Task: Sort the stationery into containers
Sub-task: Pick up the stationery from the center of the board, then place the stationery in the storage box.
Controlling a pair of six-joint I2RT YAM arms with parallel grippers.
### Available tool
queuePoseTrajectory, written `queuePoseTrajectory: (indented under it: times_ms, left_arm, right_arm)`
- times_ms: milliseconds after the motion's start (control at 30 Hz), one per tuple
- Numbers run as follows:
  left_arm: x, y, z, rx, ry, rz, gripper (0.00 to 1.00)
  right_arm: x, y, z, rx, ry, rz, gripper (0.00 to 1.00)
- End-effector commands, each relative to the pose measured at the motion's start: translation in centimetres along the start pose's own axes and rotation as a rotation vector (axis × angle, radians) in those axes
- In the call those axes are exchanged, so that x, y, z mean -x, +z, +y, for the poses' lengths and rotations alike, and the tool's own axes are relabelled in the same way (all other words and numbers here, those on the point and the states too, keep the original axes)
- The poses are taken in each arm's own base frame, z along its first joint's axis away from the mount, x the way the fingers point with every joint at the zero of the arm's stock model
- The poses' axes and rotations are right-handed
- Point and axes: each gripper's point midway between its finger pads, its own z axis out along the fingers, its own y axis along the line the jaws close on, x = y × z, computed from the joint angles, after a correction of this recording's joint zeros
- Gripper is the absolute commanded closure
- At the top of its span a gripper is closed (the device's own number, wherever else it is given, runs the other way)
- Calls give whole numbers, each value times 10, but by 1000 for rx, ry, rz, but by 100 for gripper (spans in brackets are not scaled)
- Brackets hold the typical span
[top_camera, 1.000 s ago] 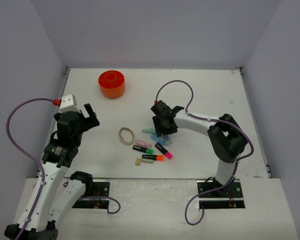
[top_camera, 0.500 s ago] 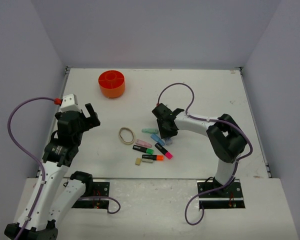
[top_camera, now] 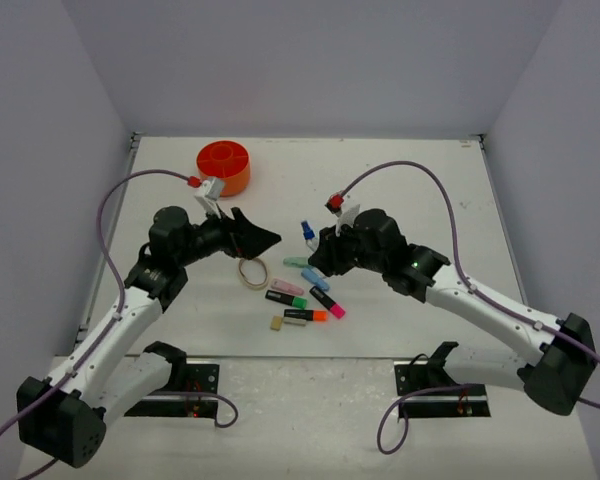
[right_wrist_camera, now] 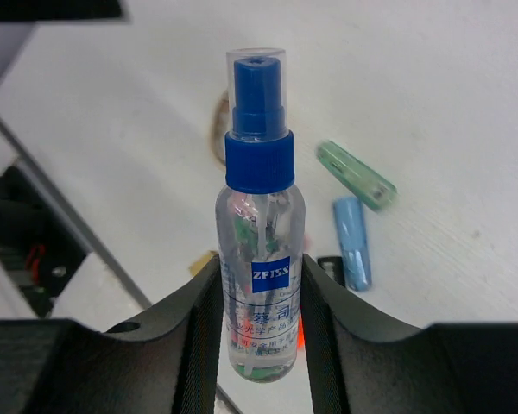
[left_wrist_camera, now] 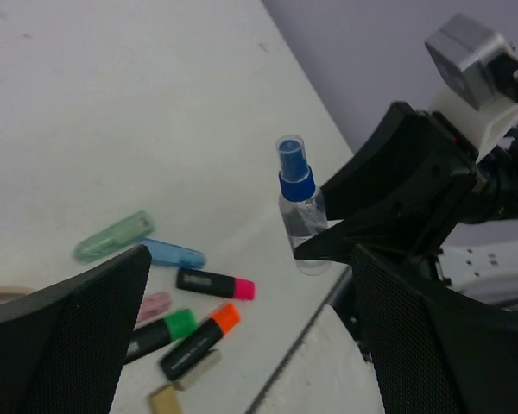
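**Fig.** Stationery sort, bottle pick-up (near → far).

**Near edge.** The loose pile is unchanged vs. 1 s ago. It comprises the tan eraser (top_camera: 276, 322), orange highlighter (top_camera: 307, 315), green highlighter (top_camera: 286, 298) and pink highlighter (top_camera: 328, 302), then the blue piece (top_camera: 316, 279) and mint piece (top_camera: 298, 262). The rubber band (top_camera: 241, 267) lies just left of them. All lie flat on the table (top_camera: 420, 190), none sorted yet.

**Mid-table (the change).** The R gripper (top_camera: 320, 255) was down over the pile 0.5 s ago. It has now come up w/ the spray bottle (right_wrist_camera: 257, 250) clamped betw. its fingers at the lower body. The bottle is roughly upright, blue cap uppermost, clear of the table. The L gripper (top_camera: 263, 238), prev. out at the left side, has swung in toward centre and hangs near the band. Its jaws are spread wide w/ nothing betw. them.

**Far.** The orange organiser (top_camera: 225, 183) sits back-left, well apart from both grippers. Its contents can't be made out.

**Judgement.** The first item is secured and still needs carrying to a compartment. All other pieces are still to go.

**Writing.** The bottle's blue label reads "ZEISS"; the smaller characters beneath are illegible. The highlighter barrels carry white print, too small to read.
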Motion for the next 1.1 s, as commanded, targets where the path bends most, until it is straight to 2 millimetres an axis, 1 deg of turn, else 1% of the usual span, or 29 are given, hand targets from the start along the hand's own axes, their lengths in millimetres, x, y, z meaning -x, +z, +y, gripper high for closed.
queuePoseTrajectory:
  times_ms: [0,67,133,167,200,267,300,367,400,533,567,633,733,767,800,833,867,900,933,967,1000,1033,1067]
  left_arm:
    - [-8,3,-107,-464,94,64,0]
    - [-15,9,-119,-500,110,84,0]
    - [-17,15,-120,-496,109,89,0]
    - [-19,18,-122,-499,109,91,4]
    - [-21,20,-122,-498,107,98,14]
    - [-26,23,-123,-501,104,110,32]
    - [-28,25,-122,-500,102,118,45]
    - [-33,29,-120,-494,95,133,59]
    - [-34,30,-119,-489,93,140,61]
    - [-34,36,-113,-448,93,140,60]
    - [-34,36,-112,-445,94,140,62]
    - [-30,37,-113,-441,105,124,75]
    - [-24,37,-116,-443,114,107,90]
    - [-24,37,-117,-445,112,105,84]
    - [-23,37,-119,-451,112,102,72]
    - [-21,36,-120,-455,112,95,53]
    - [-20,36,-121,-459,115,90,48]
    - [-19,37,-122,-463,117,89,57]
    - [-18,37,-122,-465,118,90,68]
    - [-19,38,-122,-463,117,92,73]
    - [-18,39,-121,-455,113,93,79]
    - [-18,40,-121,-454,114,92,81]
    - [-17,41,-119,-447,113,89,88]
  right_arm:
    - [19,-24,49,292,-132,-116,100]
    - [19,-34,58,341,-147,-136,100]
    - [20,-42,64,380,-155,-155,100]
    - [21,-46,67,393,-156,-167,100]
    - [22,-49,68,398,-154,-175,100]
    - [26,-56,70,405,-159,-196,100]
    - [27,-58,70,406,-161,-200,100]
    - [29,-62,71,406,-168,-203,100]
    - [30,-64,72,408,-170,-206,100]
    - [31,-68,78,439,-183,-209,100]
    - [31,-68,78,442,-185,-208,100]
    - [29,-67,80,461,-194,-199,100]
    - [25,-65,81,476,-201,-189,100]
    - [23,-64,82,482,-204,-185,100]
    - [22,-64,82,485,-207,-182,100]
    - [21,-64,82,486,-208,-180,100]
    - [21,-64,82,489,-209,-179,100]
    - [21,-65,82,490,-211,-180,100]
    - [21,-66,82,490,-213,-182,100]
    - [21,-66,82,489,-214,-183,100]
    - [19,-67,83,495,-218,-181,100]
    - [19,-68,83,499,-220,-180,100]
    - [18,-69,84,506,-226,-177,100]
